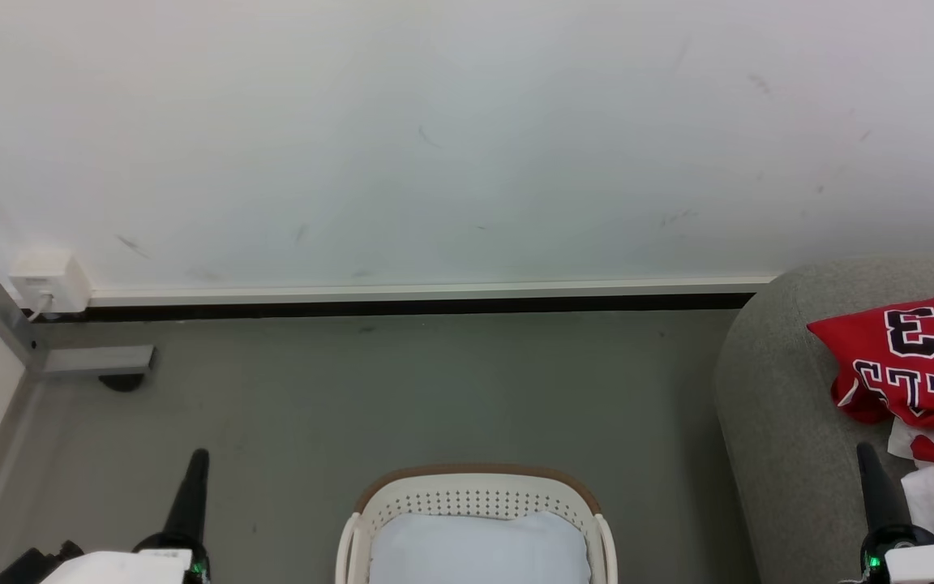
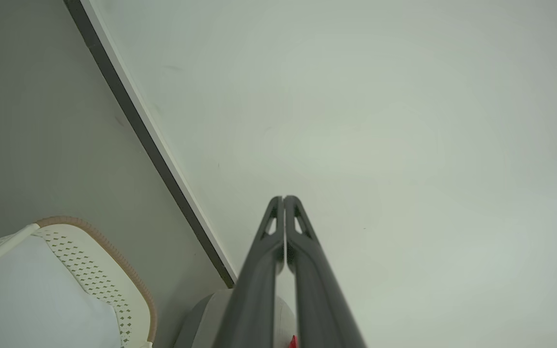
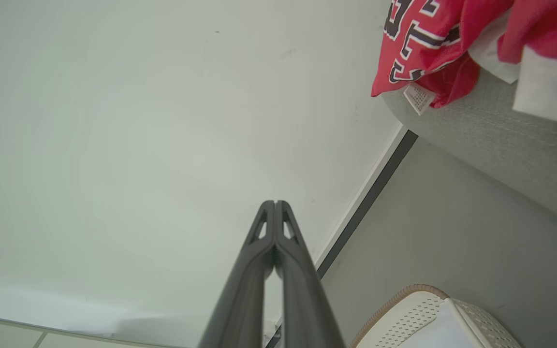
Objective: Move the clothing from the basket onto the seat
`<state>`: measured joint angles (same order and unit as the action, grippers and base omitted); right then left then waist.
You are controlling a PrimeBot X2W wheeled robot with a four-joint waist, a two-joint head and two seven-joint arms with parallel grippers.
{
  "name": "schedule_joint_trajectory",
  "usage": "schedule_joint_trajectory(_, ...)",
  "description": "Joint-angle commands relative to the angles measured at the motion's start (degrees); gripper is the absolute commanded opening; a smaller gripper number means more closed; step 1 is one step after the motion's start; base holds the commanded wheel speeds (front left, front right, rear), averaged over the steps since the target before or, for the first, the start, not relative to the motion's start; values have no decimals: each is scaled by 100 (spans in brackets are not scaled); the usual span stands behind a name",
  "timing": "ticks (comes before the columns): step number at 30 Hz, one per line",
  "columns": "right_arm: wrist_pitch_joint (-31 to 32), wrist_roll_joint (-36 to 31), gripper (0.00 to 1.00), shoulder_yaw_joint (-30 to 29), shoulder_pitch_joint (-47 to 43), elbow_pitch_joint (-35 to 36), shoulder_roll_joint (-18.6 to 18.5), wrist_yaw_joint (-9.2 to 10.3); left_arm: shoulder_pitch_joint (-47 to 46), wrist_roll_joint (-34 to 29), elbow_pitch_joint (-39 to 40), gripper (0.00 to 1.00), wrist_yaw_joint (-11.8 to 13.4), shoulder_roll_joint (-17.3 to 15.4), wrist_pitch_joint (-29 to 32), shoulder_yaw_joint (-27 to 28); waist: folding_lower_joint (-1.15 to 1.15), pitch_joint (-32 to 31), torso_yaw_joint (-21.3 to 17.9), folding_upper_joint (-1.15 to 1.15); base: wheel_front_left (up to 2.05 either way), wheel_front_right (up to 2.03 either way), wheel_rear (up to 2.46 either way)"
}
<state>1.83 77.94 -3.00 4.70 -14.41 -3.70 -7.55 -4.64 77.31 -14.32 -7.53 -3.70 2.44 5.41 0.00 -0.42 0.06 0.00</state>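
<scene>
- The wall [image 1: 467, 138] rose beyond everything, and the grey floor [image 1: 434, 389] ran from its foot back toward me.
- The seat [image 1: 767, 422] stood off to my right, its rounded corner close to the wall. It was much bigger than the other things of the job.
- The clothing [image 1: 921, 357] lay on top of that seat as a rumpled red heap with white panels and block letters (the head view's edge cut it off, so I could not tell its long axis). None of it that I could see touched the floor.
- The basket [image 1: 475, 491] sat on the floor straight ahead, between my two arms and apart from the seat. The part I could see held nothing over its pale bottom, but its near end ran out of the picture, so I judged it emptied rather than knew it.
- My right pincer [image 1: 864, 450] showed against the seat's near part, near the heap, with its fingers pressed together and nothing between them. It was plainly the nearer arm to the clothing.
- My left pincer [image 1: 199, 454] hung over bare floor to the left of the basket, well apart from the clothing, likewise closed tight and empty.
- What mattered most was that the cloth lay to the right of both pincers and the basket lay between them. Any further reach into the basket would have meant turning inward and down, away from the heap.
- A small white tag [image 3: 418, 98] hung from the heap's edge against the seat's rim.
</scene>
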Motion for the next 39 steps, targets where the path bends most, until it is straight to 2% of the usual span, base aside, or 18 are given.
schedule_joint_trajectory(1, 45, 146, 0, -47, 131, 58, -11, 8, -92, 193, 41, 0, 5, -2, 41, 38, 0, 3, 0, 0, 0, 0, 0)
schedule_joint_trajectory(39, 454, 1491, 0, -321, 184, 51, 48, 12, -190, 1543, 30, 0, 8, 82, 434, 126, 0, 58, -6, 0, 0, 0, 0)
